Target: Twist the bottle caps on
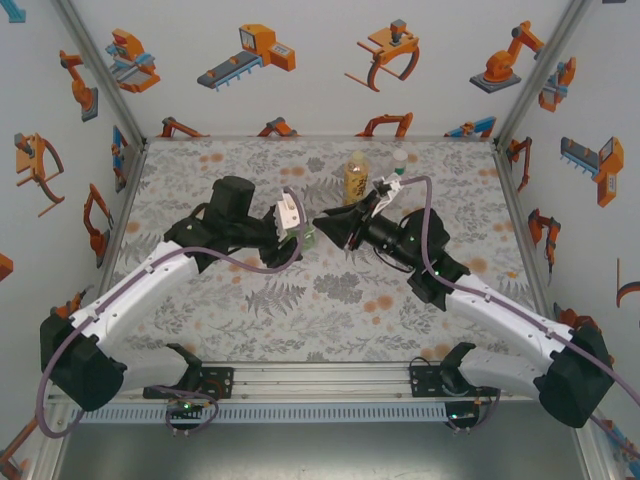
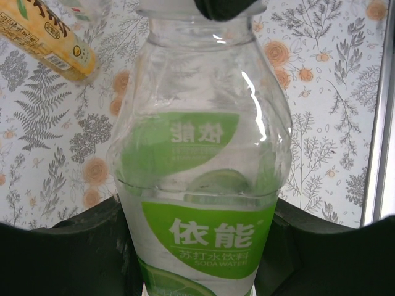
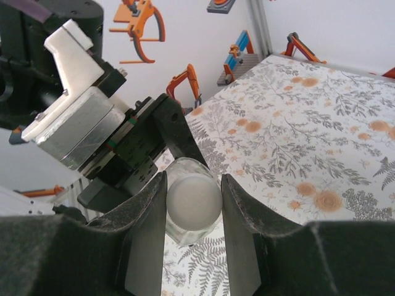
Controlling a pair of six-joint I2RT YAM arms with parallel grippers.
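Between the dark fingers of the left claw (image 1: 303, 238) sat the green-labelled bottle (image 2: 197, 160), pinched at its lower body. That claw's own camera showed this plainly: label, shoulder and a line of clear liquid. From above, the bottle was little more than a green speck where the two claws met.

The right claw (image 1: 325, 222) was pressed in on the pale cap (image 3: 192, 197), one finger at either side, touching it. Its wrist camera looked straight at the cap's round top, which sat on the bottle's neck (in the left wrist view the neck showed only a dark shape over it). How far the cap was threaded I could not tell.

Just beyond the right claw, toward the back wall, stood the amber bottle (image 1: 356, 180) and beside it the clear bottle (image 1: 398, 168), both upright on the flowered table (image 1: 300, 320), apart from either claw.
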